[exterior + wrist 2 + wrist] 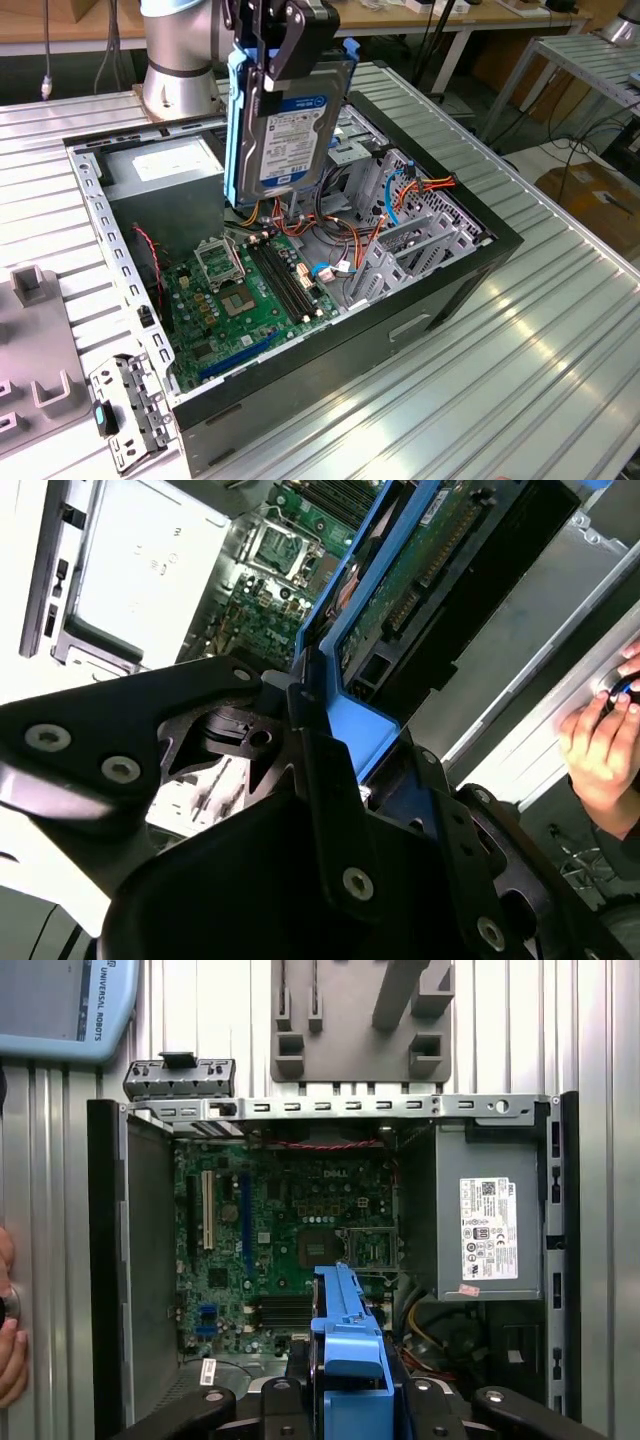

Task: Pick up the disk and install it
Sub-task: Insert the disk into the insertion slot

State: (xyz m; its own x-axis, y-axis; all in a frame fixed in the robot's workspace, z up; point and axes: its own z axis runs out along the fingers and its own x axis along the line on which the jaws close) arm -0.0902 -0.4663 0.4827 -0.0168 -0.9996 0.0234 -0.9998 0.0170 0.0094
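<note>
Disk [290,130] hangs upright in the claw [275,75], above the open case [470,265] and clear of everything inside. The claw is closed on the disk's upper end. In the exterior view the label faces the camera, and the blue bracket [234,130] runs down the edge.

In both wrist views the bracket end sits between the jaws (disk [420,570], [345,1330]; claw [320,780], [345,1400]).

Step in hand, as judged: carrying the disk toward its bay.
- The grip is at one end only, so slow travel should keep the disk from swinging or slipping.
- Keep it plumb and square the bracket edges to the cage [410,235] before any descent.

Surroundings:
- Board [240,300] lies below, toward the exterior view's left.
- Supply [165,165] sits at the far corner of the case.
- Cables [335,235], orange and red, are bunched between board and cage, just under the disk's lower edge. Likely snag point.
- Grey plate [30,350] rests on the table [560,380] outside the case.
- A person's hand [600,740] is near the table edge, apart from the case.
</note>
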